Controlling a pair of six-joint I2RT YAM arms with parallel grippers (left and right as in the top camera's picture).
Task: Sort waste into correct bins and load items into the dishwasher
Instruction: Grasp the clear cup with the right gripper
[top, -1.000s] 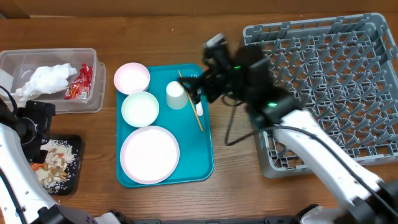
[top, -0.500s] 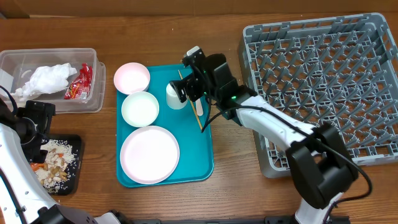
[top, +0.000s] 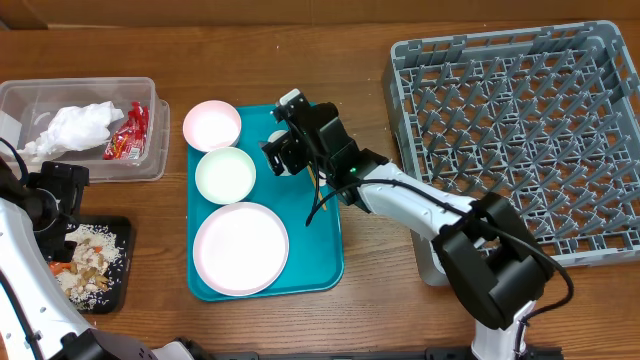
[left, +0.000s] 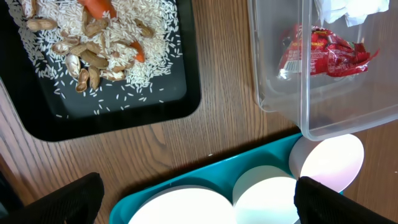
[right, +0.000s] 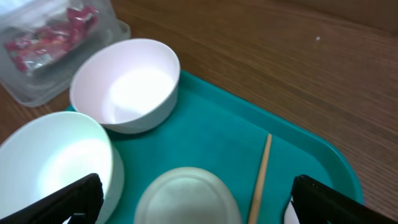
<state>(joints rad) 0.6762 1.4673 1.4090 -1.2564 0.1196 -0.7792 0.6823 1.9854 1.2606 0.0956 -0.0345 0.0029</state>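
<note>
Light fell evenly from above, bright and soft, so the overhead view was sharp across the wooden table (top: 370, 290). It showed only thin, diffuse shadows, hugging the near edge of the teal tray (top: 318, 262) and the underside of the right arm (top: 420, 200). The white plate (top: 240, 248) and the pink bowl (top: 212, 124) were nearly blown out, their surface detail lost. In the left wrist view the clear bin (left: 280, 99) caught pale streaks of glare on its wall, and the fingers (left: 62, 199) were dark, blurred shapes in the near corners. The right wrist view was softer overall: the pink bowl's inside glowed with a hot spot, and the cup (right: 186, 196) close below was out of focus.
</note>
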